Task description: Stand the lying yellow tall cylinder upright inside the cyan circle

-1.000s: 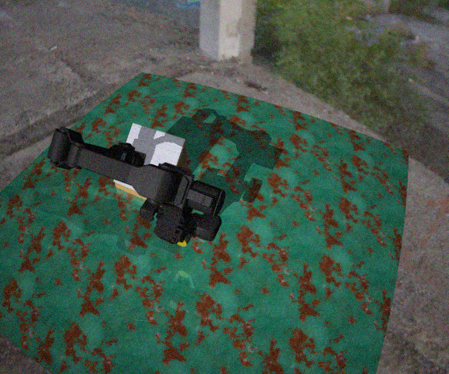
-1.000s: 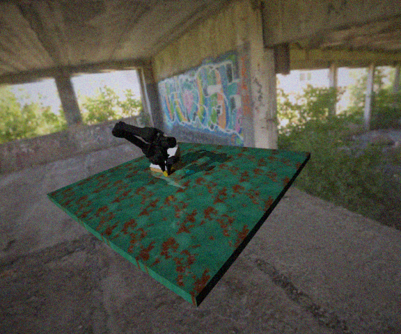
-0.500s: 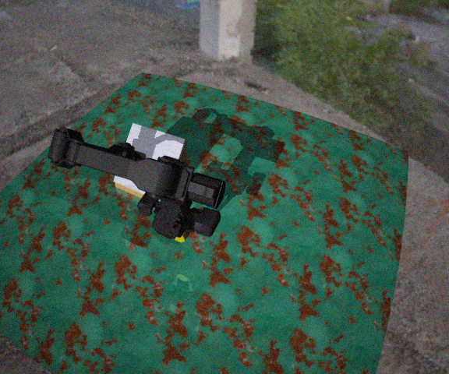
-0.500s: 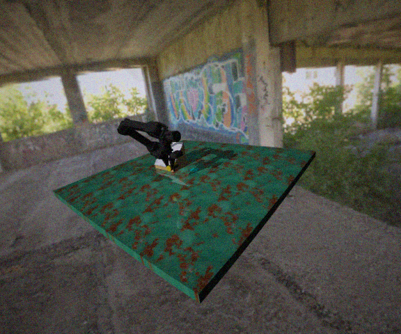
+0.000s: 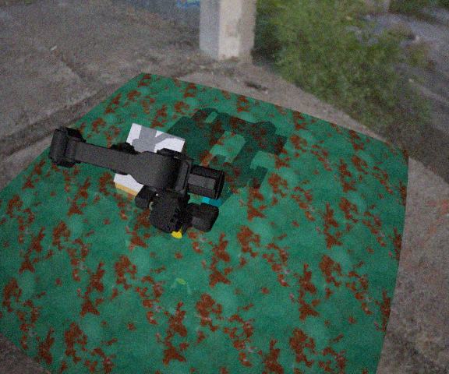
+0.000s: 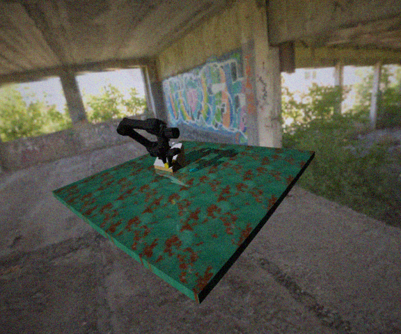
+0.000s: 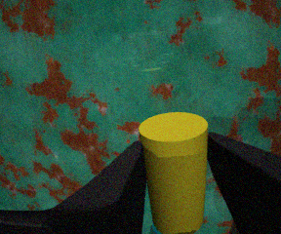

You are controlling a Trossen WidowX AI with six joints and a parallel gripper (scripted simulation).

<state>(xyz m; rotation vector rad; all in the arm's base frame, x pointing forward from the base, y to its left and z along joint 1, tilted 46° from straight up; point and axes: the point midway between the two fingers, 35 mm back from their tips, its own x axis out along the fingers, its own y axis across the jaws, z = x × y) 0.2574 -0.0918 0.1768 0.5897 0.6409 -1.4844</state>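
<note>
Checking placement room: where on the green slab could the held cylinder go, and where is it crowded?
Open: the near half of the green slab and its right side. Crowded: around the pincer holding the yellow cylinder, beside the white block, with the cyan circle mostly hidden under the arm.

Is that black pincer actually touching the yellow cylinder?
Touching. In the wrist view both dark fingers press against the sides of the yellow cylinder, with no gap on either side; the pincer is clamped on it.

cyan circle (image 5: 210, 201): mostly hidden under arm | yellow cylinder (image 5: 176, 234): only its tip shows in top view
</note>
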